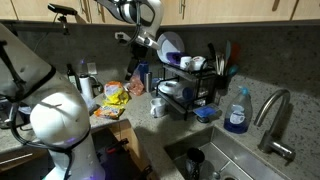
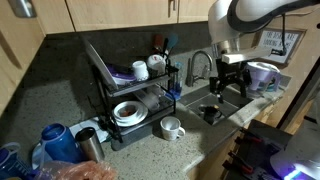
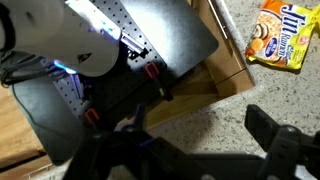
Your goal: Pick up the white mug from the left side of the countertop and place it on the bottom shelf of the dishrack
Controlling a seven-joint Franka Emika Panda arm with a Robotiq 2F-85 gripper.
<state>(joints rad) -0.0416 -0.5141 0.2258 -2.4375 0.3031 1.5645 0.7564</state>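
Observation:
The white mug (image 1: 158, 107) stands upright on the granite countertop (image 1: 140, 130), just in front of the black two-tier dishrack (image 1: 186, 78). In the exterior view from the opposite side, the mug (image 2: 172, 127) sits by the rack's (image 2: 128, 88) lower tier, which holds a plate (image 2: 127, 112). My gripper (image 1: 134, 41) hangs high in the air, well apart from the mug; in an exterior view it (image 2: 232, 82) is near the sink. In the wrist view the gripper (image 3: 200, 140) is open and empty over bare granite. The mug is partly in the wrist view.
A white cup (image 2: 155, 63) and dark utensils sit on the rack's top tier. A blue soap bottle (image 1: 237, 112) and faucet (image 1: 275, 115) stand by the steel sink (image 1: 205, 160). Snack bags (image 1: 115, 98) lie on the counter. My white base (image 1: 62, 125) fills the foreground.

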